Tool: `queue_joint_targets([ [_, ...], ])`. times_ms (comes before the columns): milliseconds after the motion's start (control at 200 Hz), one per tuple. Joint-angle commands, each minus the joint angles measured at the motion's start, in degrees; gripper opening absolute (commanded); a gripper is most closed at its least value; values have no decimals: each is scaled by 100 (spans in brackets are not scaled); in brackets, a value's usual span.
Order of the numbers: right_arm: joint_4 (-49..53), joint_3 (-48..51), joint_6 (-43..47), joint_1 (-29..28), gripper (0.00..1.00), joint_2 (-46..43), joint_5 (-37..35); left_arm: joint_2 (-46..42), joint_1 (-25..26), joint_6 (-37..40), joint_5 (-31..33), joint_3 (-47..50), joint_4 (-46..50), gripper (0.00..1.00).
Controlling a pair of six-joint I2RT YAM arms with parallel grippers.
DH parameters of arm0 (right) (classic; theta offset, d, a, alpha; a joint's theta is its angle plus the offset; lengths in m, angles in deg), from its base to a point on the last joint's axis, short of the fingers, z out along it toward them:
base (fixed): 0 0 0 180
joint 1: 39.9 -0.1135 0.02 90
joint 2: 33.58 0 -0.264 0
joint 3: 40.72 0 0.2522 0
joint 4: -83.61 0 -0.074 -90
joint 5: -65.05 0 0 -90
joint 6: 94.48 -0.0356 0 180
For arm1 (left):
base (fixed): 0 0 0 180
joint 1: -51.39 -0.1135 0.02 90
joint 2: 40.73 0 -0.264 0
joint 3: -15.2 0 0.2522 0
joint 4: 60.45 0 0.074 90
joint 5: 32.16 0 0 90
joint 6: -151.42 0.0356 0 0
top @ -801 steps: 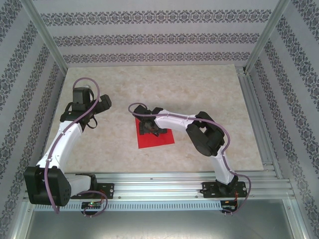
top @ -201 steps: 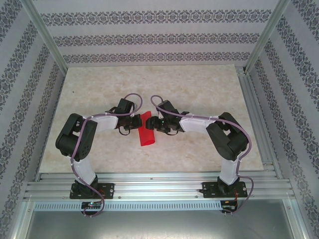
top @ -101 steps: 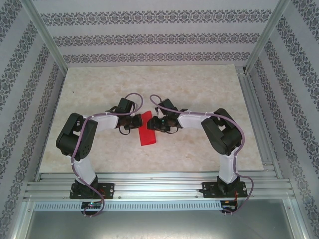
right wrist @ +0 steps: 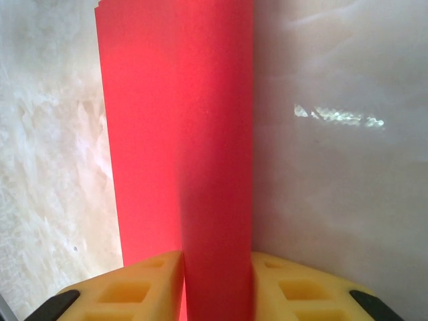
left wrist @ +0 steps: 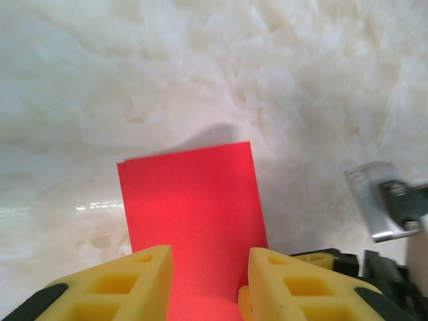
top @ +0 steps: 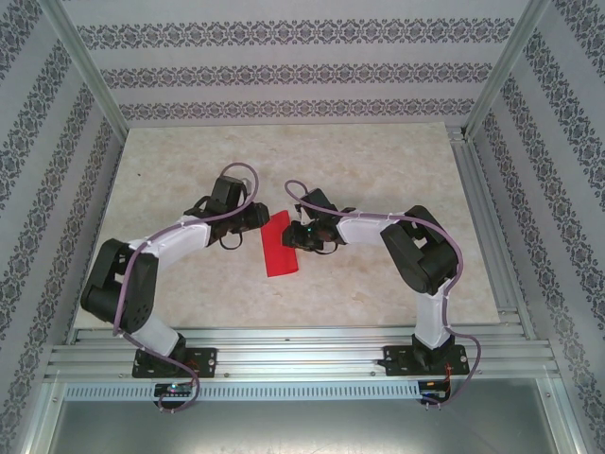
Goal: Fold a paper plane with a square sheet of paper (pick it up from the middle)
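Red paper [top: 280,248], marbled beige table [top: 378,170]

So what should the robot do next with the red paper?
Probably press the left gripper down along the red paper to sharpen the crease. The paper lies as a narrow folded strip, no nose yet, with that gripper open at its edge.

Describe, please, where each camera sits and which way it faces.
Top external: above and behind the robot, looking down on the table; left gripper and right gripper reach the red paper.
Left wrist: on the left arm, facing the paper's short end past its yellow fingers.
Right wrist: on the right arm, facing along the paper, its fingers flanking it.
All share the paper.
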Motion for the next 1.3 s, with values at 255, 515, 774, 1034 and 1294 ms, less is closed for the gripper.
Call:
queue_joint_targets([
  [255,418,-122,52,-145,33,399,-585,-178,54,-74,285,347,-55,40],
  [515,536,-203,116,-210,33,480,-705,91,53,-74,-43,340,-196,36],
  [774,579,-247,211,-265,34,548,-708,445,60,-105,-455,283,-359,27],
  [1034,613,-255,302,-286,34,602,-697,700,57,-86,-642,224,-418,22],
  [1294,651,-301,331,-325,35,649,-723,878,75,-86,-835,198,-480,19],
])
